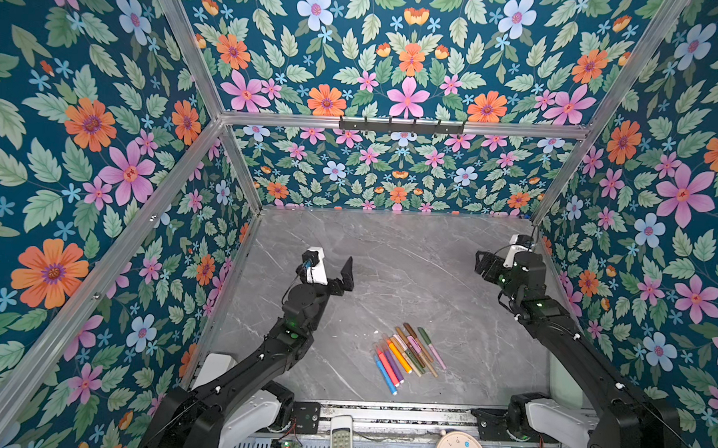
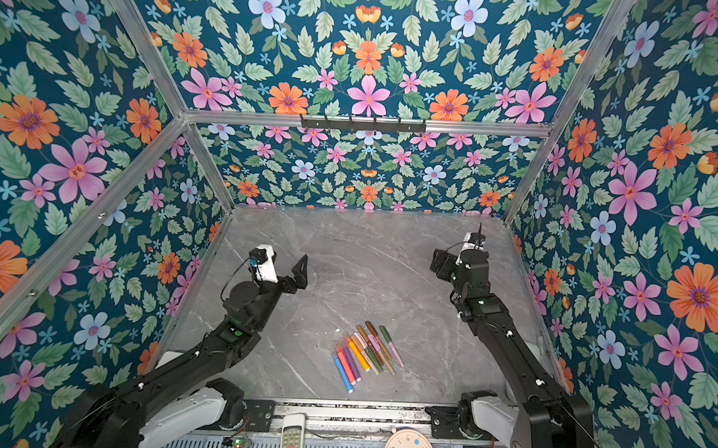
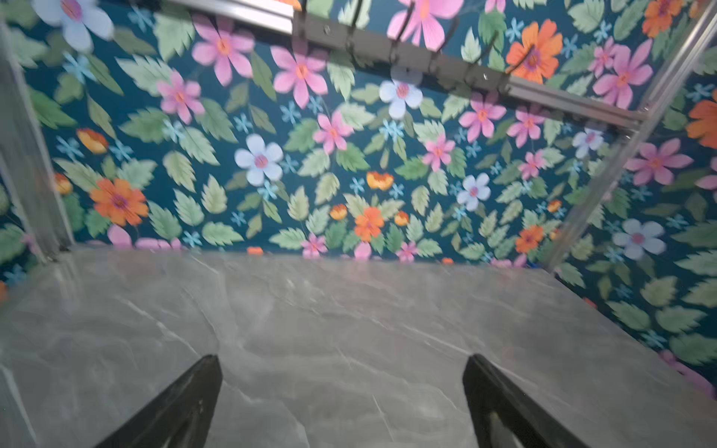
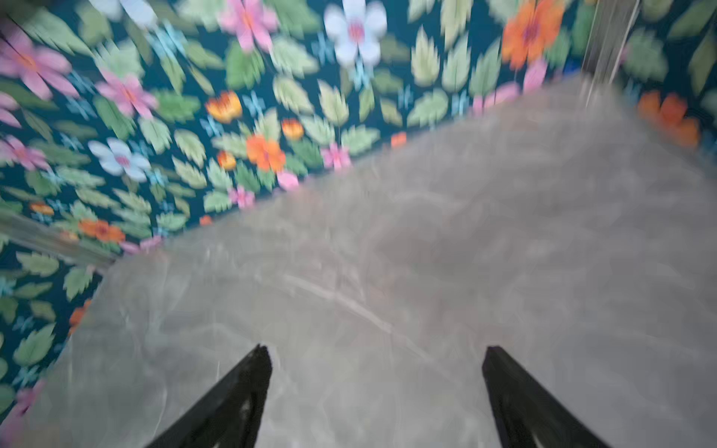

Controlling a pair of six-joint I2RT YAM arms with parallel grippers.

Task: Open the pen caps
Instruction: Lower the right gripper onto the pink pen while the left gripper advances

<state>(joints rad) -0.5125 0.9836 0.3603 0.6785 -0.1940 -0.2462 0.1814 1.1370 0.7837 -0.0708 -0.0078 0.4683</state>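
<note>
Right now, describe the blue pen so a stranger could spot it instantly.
On the grey marble tabletop, a row of marker pens lies near the front edge, right of centre. The blue pen ends the row on the left, nearest the front; it is the only blue one.

A grey marble-veined tabletop [image 1: 410,244] carries everything here. Flat on it lies one loose row of marker pens [image 1: 407,356] — side by side, mostly touching, with a blue pen [image 1: 386,376] at one end and a green-and-pink pen [image 1: 430,345] at the other. In both top views the row sits nearer the front edge than the left gripper's fingers [image 1: 349,269] and the right gripper's fingers [image 4: 232,399], roughly between the two pairs. In the wrist views, grey veined stone [image 3: 341,329] shows between each pair — blurred on the right.
</note>
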